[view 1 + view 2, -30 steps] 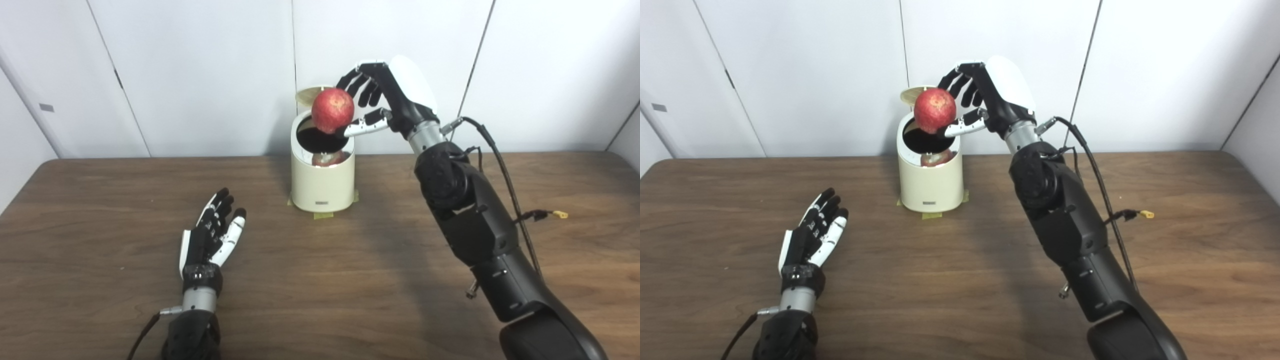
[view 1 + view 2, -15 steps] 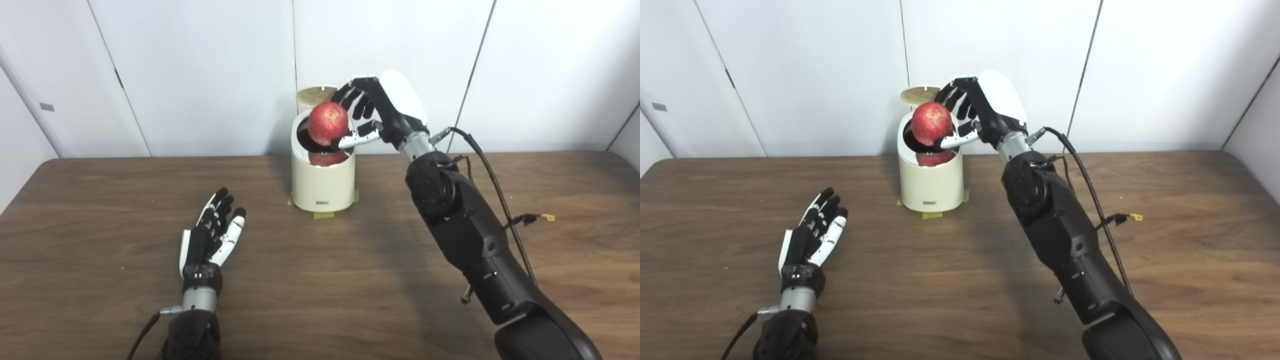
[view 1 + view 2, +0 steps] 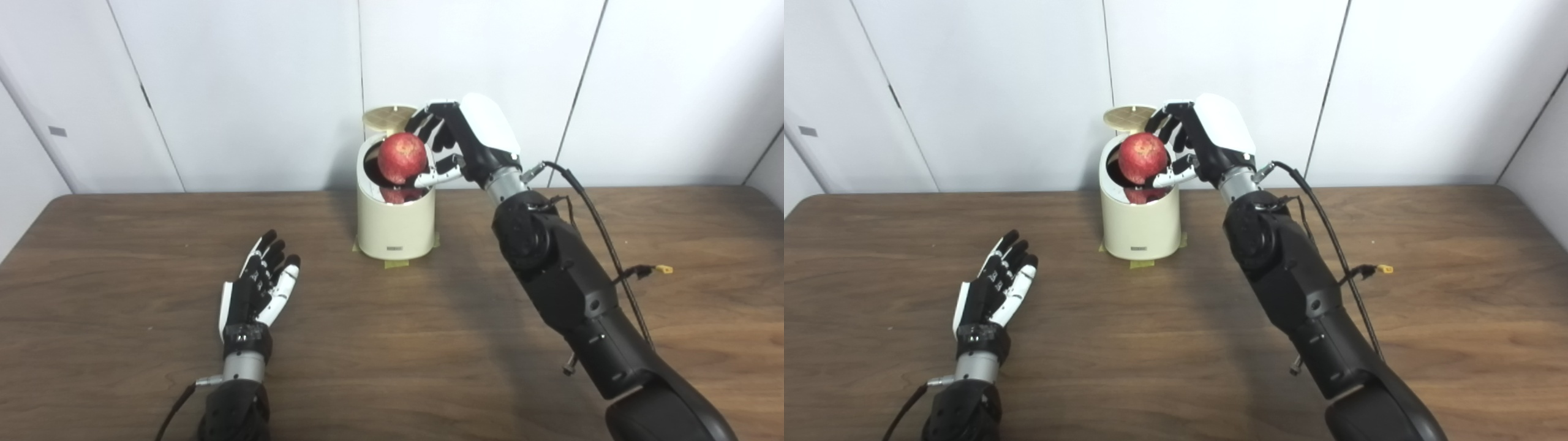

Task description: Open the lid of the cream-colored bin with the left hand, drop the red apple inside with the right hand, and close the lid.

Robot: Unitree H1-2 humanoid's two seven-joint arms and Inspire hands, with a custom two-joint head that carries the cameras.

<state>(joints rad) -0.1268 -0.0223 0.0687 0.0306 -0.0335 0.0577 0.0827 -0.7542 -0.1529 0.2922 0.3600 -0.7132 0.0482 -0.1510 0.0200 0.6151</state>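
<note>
Apple point(image 3: 402, 158) clamped in right robot hand point(image 3: 456, 147) at bin point(image 3: 395, 226) mouth; left robot hand point(image 3: 260, 288) spread.

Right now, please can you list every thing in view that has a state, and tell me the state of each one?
Cream-colored bin: upright on the table, taped at its base.
Lid: open, tipped up behind the opening.
Red apple: held over the bin's opening, not released.
Right robot hand: shut on the red apple.
Left robot hand: open, empty, low over the table.
</note>
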